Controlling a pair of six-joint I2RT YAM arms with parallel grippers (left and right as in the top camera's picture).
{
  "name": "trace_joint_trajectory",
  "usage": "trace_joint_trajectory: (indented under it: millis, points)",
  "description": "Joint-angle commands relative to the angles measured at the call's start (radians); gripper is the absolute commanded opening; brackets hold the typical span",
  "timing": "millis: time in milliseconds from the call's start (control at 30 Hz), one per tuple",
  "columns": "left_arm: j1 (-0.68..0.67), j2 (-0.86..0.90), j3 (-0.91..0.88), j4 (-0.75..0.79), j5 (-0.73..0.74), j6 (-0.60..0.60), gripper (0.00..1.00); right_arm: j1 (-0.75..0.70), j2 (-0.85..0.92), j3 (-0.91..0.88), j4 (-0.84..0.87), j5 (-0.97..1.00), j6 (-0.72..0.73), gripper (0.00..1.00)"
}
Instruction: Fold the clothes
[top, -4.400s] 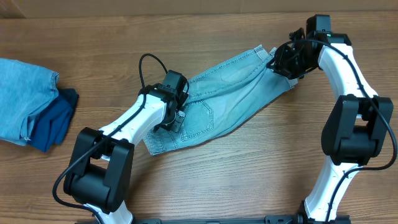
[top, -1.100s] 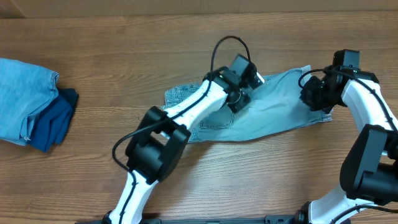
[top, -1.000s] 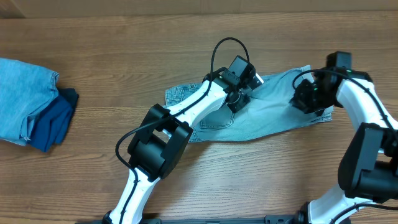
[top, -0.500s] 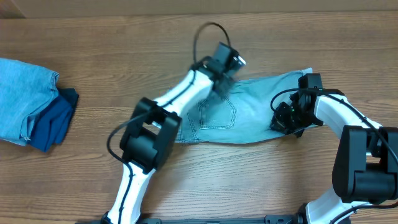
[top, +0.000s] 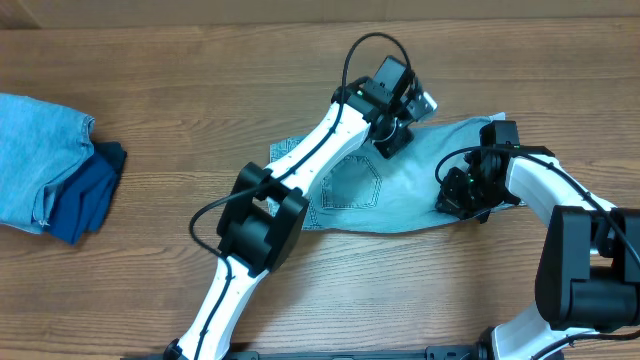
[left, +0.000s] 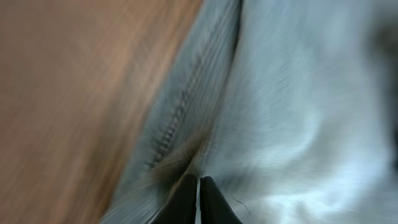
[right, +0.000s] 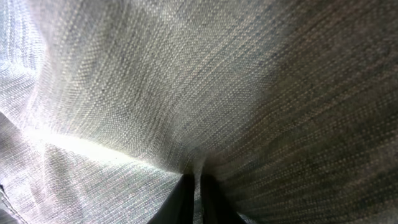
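My shorts (top: 420, 190) are a pale, washed-out blue with lighter stitch lines around the pocket (top: 350, 185), and up close the cloth shows tiny white and grey-blue threads. The table (top: 150, 80) is brown wood with long darker streaks. Over at nine o'clock there is a light blue cloth (top: 35, 150) beside a dark blue one (top: 85, 200), and my arms (top: 320, 160) are white with black parts.
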Motion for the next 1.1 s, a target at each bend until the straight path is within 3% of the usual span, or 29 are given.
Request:
trace_joint_trajectory:
  millis: [0,133,167,300,400,467,533,633,667,833,967,1067]
  points:
    - [0.005,0.107,0.001,0.008,0.055,0.007,0.05,-0.005,-0.007,-0.029,-0.024,0.077,-0.010,0.09]
    - [0.006,0.137,0.001,0.081,0.003,-0.003,0.04,-0.005,-0.007,-0.029,-0.032,0.077,-0.010,0.08]
    - [0.020,0.137,0.002,0.169,-0.109,-0.050,0.04,-0.005,-0.007,-0.029,-0.055,0.078,-0.010,0.08]
    - [0.087,0.137,0.006,0.290,-0.189,-0.181,0.04,-0.004,-0.007,-0.029,-0.084,0.079,-0.010,0.08]
    - [0.139,0.134,0.082,0.209,-0.192,-0.180,0.04,-0.004,-0.008,-0.029,-0.090,0.093,-0.014,0.08]
    - [0.164,0.111,0.210,0.068,-0.191,-0.172,0.05,-0.004,-0.045,-0.029,-0.046,0.067,-0.053,0.15]
    - [0.168,0.074,0.348,-0.090,-0.102,-0.169,0.06,-0.004,-0.175,-0.016,-0.006,0.047,-0.074,0.24]
    - [0.129,0.066,0.424,-0.154,0.019,-0.121,0.09,-0.019,-0.309,-0.006,-0.004,0.077,-0.026,0.32]
    - [0.105,0.067,0.421,-0.155,0.034,-0.111,0.10,-0.031,-0.327,-0.006,-0.008,0.101,0.005,0.32]
    - [-0.030,0.069,0.229,-0.014,0.038,-0.040,0.06,-0.117,-0.275,-0.008,-0.029,0.185,0.120,0.09]
    - [-0.067,0.069,0.030,0.129,0.034,-0.041,0.04,-0.222,-0.198,-0.008,-0.003,0.194,0.122,0.04]
    - [-0.064,0.069,-0.021,0.151,0.003,-0.045,0.04,-0.224,-0.151,-0.008,0.061,0.193,0.119,0.04]
